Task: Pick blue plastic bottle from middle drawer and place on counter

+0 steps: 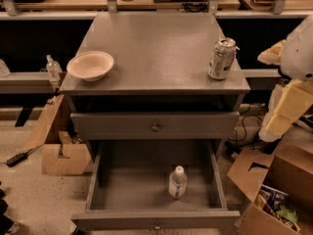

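The blue plastic bottle is small and clear with a white cap. It stands upright on the floor of the open middle drawer, right of centre and near the front. The counter is the flat grey cabinet top above it. My gripper shows as pale yellow and white parts at the right edge of the view. It is beside the cabinet at about counter height, well apart from the bottle, with nothing seen in it.
A beige bowl sits at the counter's front left and a silver can at its front right. The drawer above is closed. Cardboard boxes lie on the floor at left and right. A nozzle bottle stands at left.
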{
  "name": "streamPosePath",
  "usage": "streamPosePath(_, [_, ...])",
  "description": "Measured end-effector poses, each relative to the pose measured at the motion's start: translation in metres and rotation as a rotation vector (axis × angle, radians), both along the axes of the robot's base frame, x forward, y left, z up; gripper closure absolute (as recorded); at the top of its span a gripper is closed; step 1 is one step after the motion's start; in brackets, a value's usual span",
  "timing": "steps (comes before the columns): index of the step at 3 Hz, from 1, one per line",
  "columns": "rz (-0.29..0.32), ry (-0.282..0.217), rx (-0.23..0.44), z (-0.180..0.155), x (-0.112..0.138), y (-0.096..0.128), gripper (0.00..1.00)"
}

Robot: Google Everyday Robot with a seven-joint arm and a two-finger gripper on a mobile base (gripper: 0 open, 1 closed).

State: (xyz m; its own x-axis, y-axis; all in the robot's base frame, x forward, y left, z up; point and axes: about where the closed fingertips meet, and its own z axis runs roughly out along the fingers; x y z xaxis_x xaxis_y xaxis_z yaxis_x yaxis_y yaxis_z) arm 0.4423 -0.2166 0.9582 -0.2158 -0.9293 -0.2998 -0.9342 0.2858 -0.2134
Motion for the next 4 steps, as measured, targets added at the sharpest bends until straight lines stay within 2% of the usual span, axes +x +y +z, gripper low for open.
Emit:
streamPosePath(1, [0.052, 0.027, 0.283, -0.102, 0.006, 0.003, 0.00])
streamPosePath(2, [0.064, -0.053, 0.549, -0.158, 0.020, 0.018, 0.00])
streamPosePath(3, [0.045, -0.197, 0.806, -0.176, 0.030, 0.020, 0.00])
streamPosePath(4, [0.081, -0.356, 0.935, -0.179, 0.023, 0.013, 0.00])
